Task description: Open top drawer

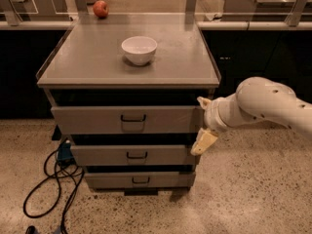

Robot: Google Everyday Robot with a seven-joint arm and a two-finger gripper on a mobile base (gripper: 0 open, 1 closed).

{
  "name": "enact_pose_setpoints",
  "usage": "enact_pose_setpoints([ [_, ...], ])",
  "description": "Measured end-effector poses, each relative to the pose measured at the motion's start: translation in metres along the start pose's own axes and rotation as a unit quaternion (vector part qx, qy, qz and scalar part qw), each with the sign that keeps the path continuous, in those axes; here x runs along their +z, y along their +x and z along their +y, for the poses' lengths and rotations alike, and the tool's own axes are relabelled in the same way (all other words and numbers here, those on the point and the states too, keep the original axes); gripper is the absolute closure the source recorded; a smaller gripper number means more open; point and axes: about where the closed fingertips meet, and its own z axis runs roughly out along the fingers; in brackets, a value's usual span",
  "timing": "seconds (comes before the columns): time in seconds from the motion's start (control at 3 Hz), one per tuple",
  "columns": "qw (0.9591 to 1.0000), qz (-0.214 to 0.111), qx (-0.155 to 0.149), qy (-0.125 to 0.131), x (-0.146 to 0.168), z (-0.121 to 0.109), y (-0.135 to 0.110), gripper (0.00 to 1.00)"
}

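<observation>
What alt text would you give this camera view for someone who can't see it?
A white robot arm holds its hand, fingers spread, at the right end of the top drawer of a grey three-drawer cabinet, away from the drawer's centre handle. A white bowl stands on top, with a red apple behind it.

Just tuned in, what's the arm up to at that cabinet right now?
The robot's arm reaches in from the right, with its hand at the right end of the top drawer front, fingers spread one above the other. It is not on the handle at the drawer's centre, which nothing is touching. A white bowl stands on the cabinet top and an apple lies further back; neither is being handled.
</observation>
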Motion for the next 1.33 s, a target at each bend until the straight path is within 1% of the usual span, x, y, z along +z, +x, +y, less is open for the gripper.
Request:
enact_pose_setpoints([
  [0.33, 0.9995, 0.017, 0.023, -0.015, 0.014, -0.018, 0.019, 0.0],
  [0.67, 0.9986, 0.009, 0.03, -0.042, 0.051, -0.033, 0.024, 0.0],
  [1.0, 0.9979, -0.01, 0.023, -0.059, 0.092, -0.054, 0.015, 0.0],
  [1.33, 0.9979, -0.01, 0.023, -0.059, 0.092, -0.054, 0.015, 0.0],
])
